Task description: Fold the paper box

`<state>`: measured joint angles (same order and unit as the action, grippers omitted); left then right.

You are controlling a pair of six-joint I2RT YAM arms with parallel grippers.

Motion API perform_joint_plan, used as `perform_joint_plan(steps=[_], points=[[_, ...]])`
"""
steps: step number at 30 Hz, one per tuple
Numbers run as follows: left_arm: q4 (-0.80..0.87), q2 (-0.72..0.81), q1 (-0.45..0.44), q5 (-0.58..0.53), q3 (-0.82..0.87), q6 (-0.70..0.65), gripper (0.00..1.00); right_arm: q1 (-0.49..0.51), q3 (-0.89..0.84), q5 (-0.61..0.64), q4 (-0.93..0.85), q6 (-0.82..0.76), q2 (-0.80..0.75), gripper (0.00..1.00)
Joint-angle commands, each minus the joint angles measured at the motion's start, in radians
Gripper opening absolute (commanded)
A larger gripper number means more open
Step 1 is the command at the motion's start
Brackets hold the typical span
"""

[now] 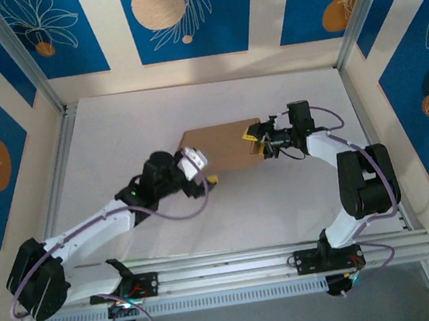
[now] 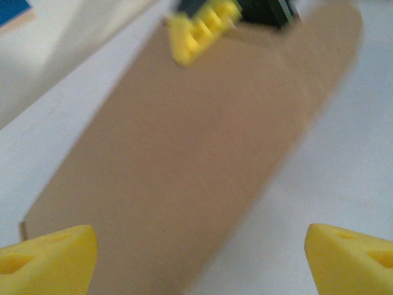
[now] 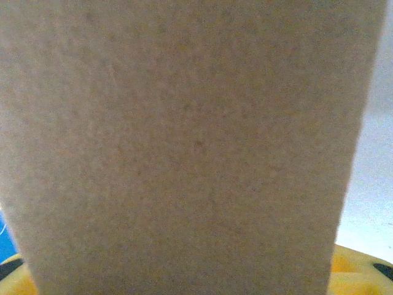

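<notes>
Paper box (image 1: pixel 220 146) is held above mid-table (image 1: pixel 282 199), blurred in the left wrist view. Left gripper (image 1: pixel 204 169) sits at its near-left corner, fingers (image 2: pixel 49 258) spread wide. Right gripper (image 1: pixel 256 140) meets its right edge — cardboard hides most of its yellow fingertips (image 3: pixel 356 279), so whether it pinches, I cannot tell.

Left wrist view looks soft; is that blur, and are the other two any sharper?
Left wrist: the paper box is smeared throughout, probably motion blur. Right wrist: it sits too close, only soft grain. Top external: sharp and evenly lit.
</notes>
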<state>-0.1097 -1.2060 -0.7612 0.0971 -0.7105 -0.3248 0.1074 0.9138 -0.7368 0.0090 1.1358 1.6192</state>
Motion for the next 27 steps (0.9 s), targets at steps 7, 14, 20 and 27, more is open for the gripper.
perform_joint_plan(steps=[7, 14, 20, 27], points=[[-0.404, -0.071, -0.041, -0.349, 0.089, -0.513, 0.91, 0.001, -0.052, -0.096, 0.169, 0.223, -0.079, 0.4], [-0.492, -0.147, -0.053, -0.353, 0.094, -0.653, 0.89, -0.006, -0.059, -0.115, 0.173, 0.253, -0.131, 0.4], [-0.634, -0.189, -0.068, -0.451, 0.109, -0.72, 0.75, 0.003, -0.091, -0.128, 0.239, 0.315, -0.152, 0.4], [-0.668, -0.217, -0.098, -0.511, 0.081, -0.815, 0.62, 0.006, -0.125, -0.131, 0.281, 0.36, -0.165, 0.4]])
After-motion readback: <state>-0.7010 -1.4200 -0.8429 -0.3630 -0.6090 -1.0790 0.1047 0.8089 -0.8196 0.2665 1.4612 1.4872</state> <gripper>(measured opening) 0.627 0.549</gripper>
